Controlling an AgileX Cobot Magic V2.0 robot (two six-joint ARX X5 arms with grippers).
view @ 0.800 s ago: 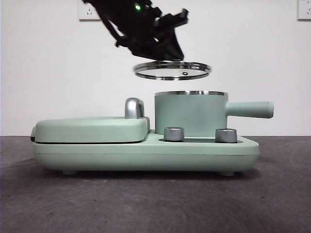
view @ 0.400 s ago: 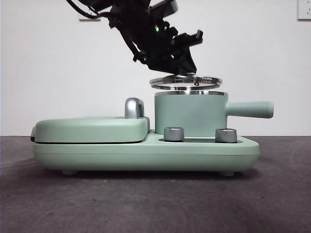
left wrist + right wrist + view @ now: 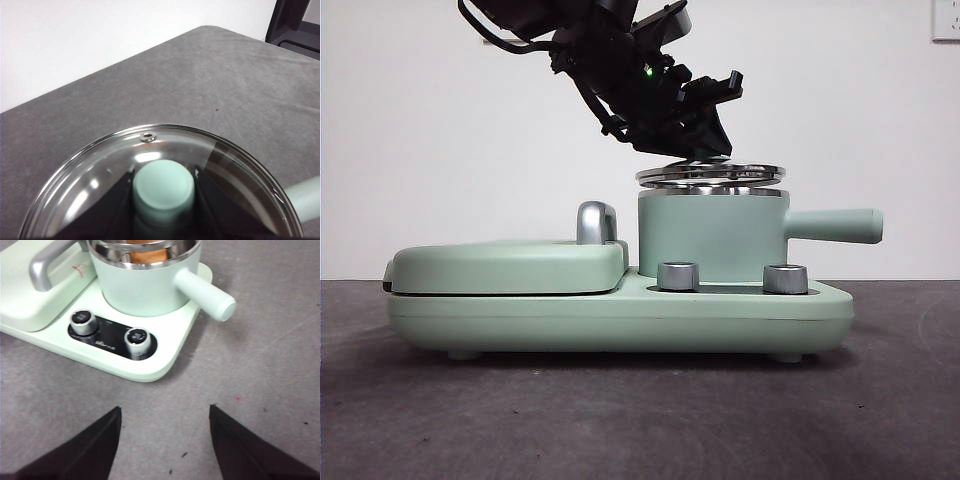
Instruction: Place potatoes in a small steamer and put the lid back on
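Note:
My left gripper (image 3: 705, 152) reaches down from the upper left and is shut on the mint-green knob (image 3: 163, 186) of the glass lid (image 3: 710, 175). The lid hangs almost level right at the steel rim of the small steamer (image 3: 710, 235); whether they touch is unclear. The left wrist view shows the lid (image 3: 90, 185) filling the near field, with the steamer handle (image 3: 306, 199) poking out beside it. An orange-brown potato (image 3: 145, 242) peeks over the steamer (image 3: 145, 287) rim in the right wrist view. My right gripper (image 3: 165, 409) hovers open over the grey table in front of the appliance.
The steamer stands on a mint-green appliance base (image 3: 620, 315) with two steel dials (image 3: 678, 276) (image 3: 785, 279). A flat griddle cover (image 3: 505, 265) with a steel handle (image 3: 597, 222) takes up the base's left half. The steamer's handle (image 3: 835, 226) sticks out to the right.
The left gripper has carried the lid rightward and down, from well above the steamer's left side to the level of its rim, centred over it.

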